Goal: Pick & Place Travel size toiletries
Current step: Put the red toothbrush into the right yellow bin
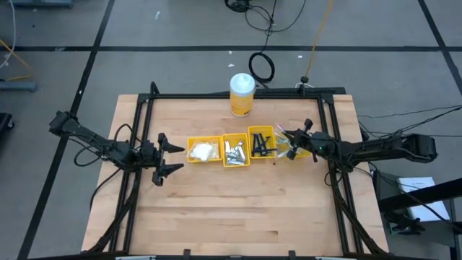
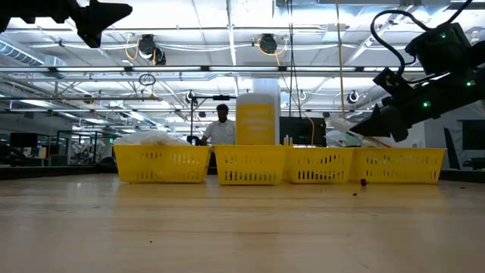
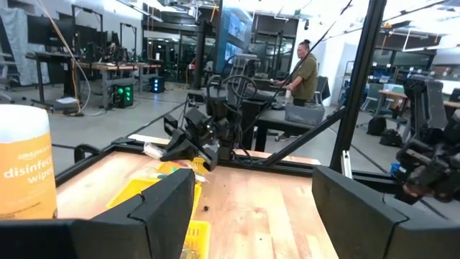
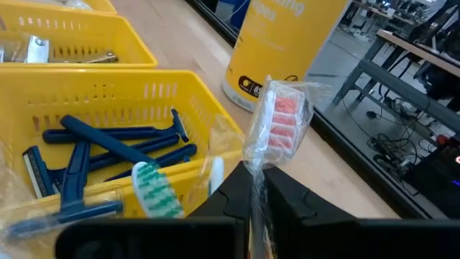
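Four yellow bins stand in a row at mid-table. They hold white packets point(image 1: 204, 150), silvery nail clippers, dark blue razors point(image 4: 108, 147) and toothbrushes, one with green bristles point(image 4: 154, 188). My right gripper point(image 4: 255, 194) reaches in from the table's right over the rightmost bin point(image 1: 287, 146). It is shut on a toothbrush in a clear wrapper with red bristles point(image 4: 282, 122). My left gripper point(image 1: 172, 157) waits open, left of the row, with nothing between its fingers. My right gripper pinches the wrapped toothbrush between its two fingers, just behind the head, on the clear wrapper point(image 4: 253, 169). The fingers come from the table's right, slanting a little down. The red-bristled head sticks out past the fingertips and tilts up; the handle is hidden behind the fingers.
A tall yellow canister with a white lid point(image 1: 242, 94) stands behind the bins at the table's far side. Black frame rails point(image 1: 144, 130) run along the table's left, right and far sides. Bare wood lies in front of the bins. A person point(image 3: 305, 72) stands in the room beyond.
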{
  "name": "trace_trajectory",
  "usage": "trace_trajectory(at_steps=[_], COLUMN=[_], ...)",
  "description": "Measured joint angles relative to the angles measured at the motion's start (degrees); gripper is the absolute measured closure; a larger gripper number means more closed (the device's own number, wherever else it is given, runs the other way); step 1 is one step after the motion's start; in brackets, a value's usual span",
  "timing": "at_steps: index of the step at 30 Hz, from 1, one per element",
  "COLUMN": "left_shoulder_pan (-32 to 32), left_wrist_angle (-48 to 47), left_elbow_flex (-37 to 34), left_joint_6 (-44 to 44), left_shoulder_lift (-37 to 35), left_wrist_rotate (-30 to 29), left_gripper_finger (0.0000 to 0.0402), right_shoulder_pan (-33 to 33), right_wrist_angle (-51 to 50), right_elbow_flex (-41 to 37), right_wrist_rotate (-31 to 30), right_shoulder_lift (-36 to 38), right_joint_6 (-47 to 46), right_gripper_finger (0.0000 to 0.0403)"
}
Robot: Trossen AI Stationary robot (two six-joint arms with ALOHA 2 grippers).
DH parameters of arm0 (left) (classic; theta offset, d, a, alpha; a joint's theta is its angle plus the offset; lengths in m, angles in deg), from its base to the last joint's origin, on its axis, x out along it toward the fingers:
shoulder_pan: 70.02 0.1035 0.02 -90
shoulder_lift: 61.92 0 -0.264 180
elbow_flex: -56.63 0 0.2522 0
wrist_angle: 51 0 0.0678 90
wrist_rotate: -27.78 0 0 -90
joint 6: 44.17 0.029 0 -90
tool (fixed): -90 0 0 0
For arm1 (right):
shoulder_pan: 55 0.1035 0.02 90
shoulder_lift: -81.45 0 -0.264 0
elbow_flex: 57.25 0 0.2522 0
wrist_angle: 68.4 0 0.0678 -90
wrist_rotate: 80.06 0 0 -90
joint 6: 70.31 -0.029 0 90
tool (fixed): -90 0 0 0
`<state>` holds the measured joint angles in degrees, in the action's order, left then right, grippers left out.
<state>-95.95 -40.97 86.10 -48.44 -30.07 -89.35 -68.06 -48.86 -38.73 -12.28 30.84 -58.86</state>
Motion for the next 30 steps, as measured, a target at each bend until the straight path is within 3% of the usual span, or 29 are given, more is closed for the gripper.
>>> trace_trajectory(at_steps=[4, 13, 25, 30], left_shoulder_pan=[-0.02, -0.01, -0.02, -0.01], left_wrist_angle=[-0.02, -0.01, -0.01, -0.02], left_elbow_flex=[0.00, 0.00, 0.00, 0.00], left_joint_6=[3.63, 6.60, 7.01, 7.47], left_shoulder_lift=[0.00, 0.02, 0.02, 0.01], left_wrist_rotate=[0.00, 0.02, 0.01, 0.02], left_gripper_finger=[0.0128, 0.0128, 0.0128, 0.0128], right_shoulder_pan=[0.00, 0.00, 0.02, 0.02], right_wrist_angle=[0.71, 1.15, -0.52, -1.13], right_elbow_flex=[0.00, 0.00, -0.02, -0.02], right_wrist_rotate=[0.01, -0.18, -0.07, -0.02], right_shoulder_lift=[0.00, 0.44, 1.46, 2.11], right_joint_6=[-1.59, -14.59, -15.48, -16.58], right_gripper_finger=[0.0387, 0.0362, 0.0325, 0.0283])
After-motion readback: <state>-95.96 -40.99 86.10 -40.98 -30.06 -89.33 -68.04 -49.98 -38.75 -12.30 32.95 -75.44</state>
